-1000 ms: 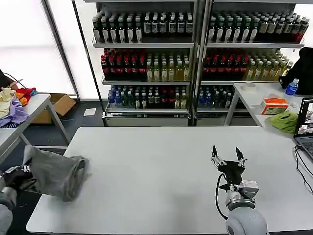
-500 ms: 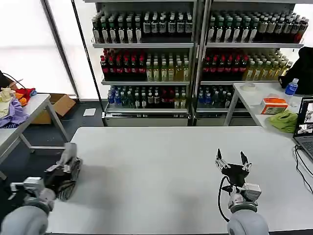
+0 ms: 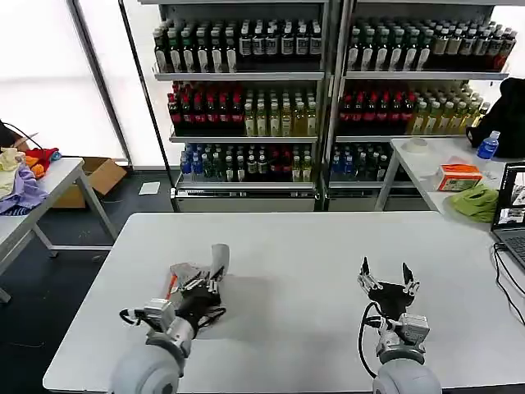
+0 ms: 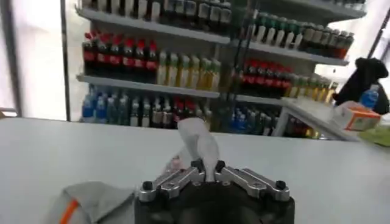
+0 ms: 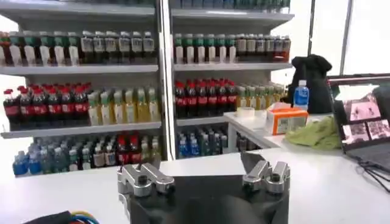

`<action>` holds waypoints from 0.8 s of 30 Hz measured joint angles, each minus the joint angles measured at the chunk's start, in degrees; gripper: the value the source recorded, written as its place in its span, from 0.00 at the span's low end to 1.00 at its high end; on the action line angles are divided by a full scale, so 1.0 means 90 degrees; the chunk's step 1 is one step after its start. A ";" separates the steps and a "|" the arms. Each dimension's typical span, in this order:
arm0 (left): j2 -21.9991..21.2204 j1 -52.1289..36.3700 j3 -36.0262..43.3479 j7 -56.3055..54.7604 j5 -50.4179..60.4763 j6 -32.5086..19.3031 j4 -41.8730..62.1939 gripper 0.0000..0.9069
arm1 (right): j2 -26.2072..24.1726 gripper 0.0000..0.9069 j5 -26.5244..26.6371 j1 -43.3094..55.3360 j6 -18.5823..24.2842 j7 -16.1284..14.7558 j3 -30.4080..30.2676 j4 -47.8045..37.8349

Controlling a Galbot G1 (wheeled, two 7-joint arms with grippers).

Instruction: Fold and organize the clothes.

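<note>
A light grey shirt (image 3: 218, 258) is bunched up on the white table (image 3: 295, 246), left of centre, with one end standing up. My left gripper (image 3: 207, 281) is shut on it. In the left wrist view the fingertips (image 4: 196, 165) pinch a strip of the grey cloth (image 4: 196, 139), and a grey fold with an orange edge (image 4: 79, 198) lies beside the gripper body. My right gripper (image 3: 385, 279) hovers over the table's right half. It is open, fingers (image 5: 144, 179) wide apart with nothing between them.
Shelves of bottles (image 3: 328, 98) stand behind the table. A side table at the left carries a purple-red-yellow heap (image 3: 20, 176). The right-hand table holds a lime-green cloth (image 3: 476, 202), an orange box (image 3: 460, 176) and a laptop (image 3: 513, 209).
My left arm has swung from the table's left edge in toward the middle, carrying the grey shirt with it. The right gripper has barely shifted.
</note>
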 measured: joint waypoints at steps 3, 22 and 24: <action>-0.0133 -0.0156 0.0223 -0.0019 -0.0002 -0.0027 0.0151 1.00 | 0.0073 1.00 -0.0081 -0.0006 -0.0022 0.0014 -0.0044 -0.0037; -0.0547 -0.0691 0.0770 0.0486 -0.0278 -0.0750 0.0523 1.00 | 0.0183 1.00 -0.0011 0.0111 -0.0406 0.0070 -0.0340 -0.0171; -0.0509 -0.0694 0.0706 0.0440 -0.0210 -0.0755 0.0558 1.00 | 0.0125 1.00 0.0213 0.0171 -0.0516 0.0110 -0.0403 -0.0137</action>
